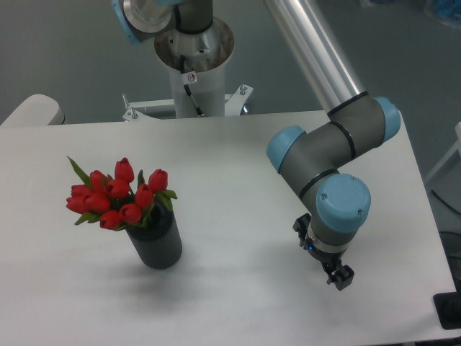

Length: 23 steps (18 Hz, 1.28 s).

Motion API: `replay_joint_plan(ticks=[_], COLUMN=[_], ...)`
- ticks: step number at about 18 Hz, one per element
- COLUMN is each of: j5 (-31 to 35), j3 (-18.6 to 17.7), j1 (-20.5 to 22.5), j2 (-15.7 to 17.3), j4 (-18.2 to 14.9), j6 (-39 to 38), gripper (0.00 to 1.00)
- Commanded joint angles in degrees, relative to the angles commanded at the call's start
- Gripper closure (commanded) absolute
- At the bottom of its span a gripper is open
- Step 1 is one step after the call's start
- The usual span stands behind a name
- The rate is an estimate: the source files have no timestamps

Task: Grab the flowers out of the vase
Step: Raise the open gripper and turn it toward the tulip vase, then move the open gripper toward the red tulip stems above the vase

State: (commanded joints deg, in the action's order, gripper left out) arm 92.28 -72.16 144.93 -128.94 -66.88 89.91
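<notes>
The flowers [115, 196], a bunch of red closed tulip buds with green pointed leaves, stand in the vase [157, 243], a short dark ribbed cylinder at the left of the white table. My gripper [339, 277] hangs below the blue-capped wrist at the right of the table, far to the right of the vase and close above the tabletop. Its black fingers are small in the view and open. Nothing shows between them.
The arm's base column [193, 54] stands behind the table's far edge. The arm's silver forearm runs down from the top to the wrist [346, 137]. A dark object [450, 311] sits off the table's front right corner.
</notes>
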Motion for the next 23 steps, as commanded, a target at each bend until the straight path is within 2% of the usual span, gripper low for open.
replay_joint_plan(ticks=[4, 6, 9, 14, 23], j5=[-0.26, -0.61, -4.56, -5.71, -19.32], j3=[-0.18, -1.75, -2.29, -3.17, -7.38], j1=[-1.31, -1.50, -1.23, -0.97, 1.84], j2=[0.35, 1.14, 1.41, 2.72, 8.43], j4=[-0.26, 0.00, 0.00, -0.26, -1.05], j6=[-0.26, -0.26, -0.70, -1.23, -0.70], gripper=[0.00, 0.00, 0.00, 0.00, 0.00])
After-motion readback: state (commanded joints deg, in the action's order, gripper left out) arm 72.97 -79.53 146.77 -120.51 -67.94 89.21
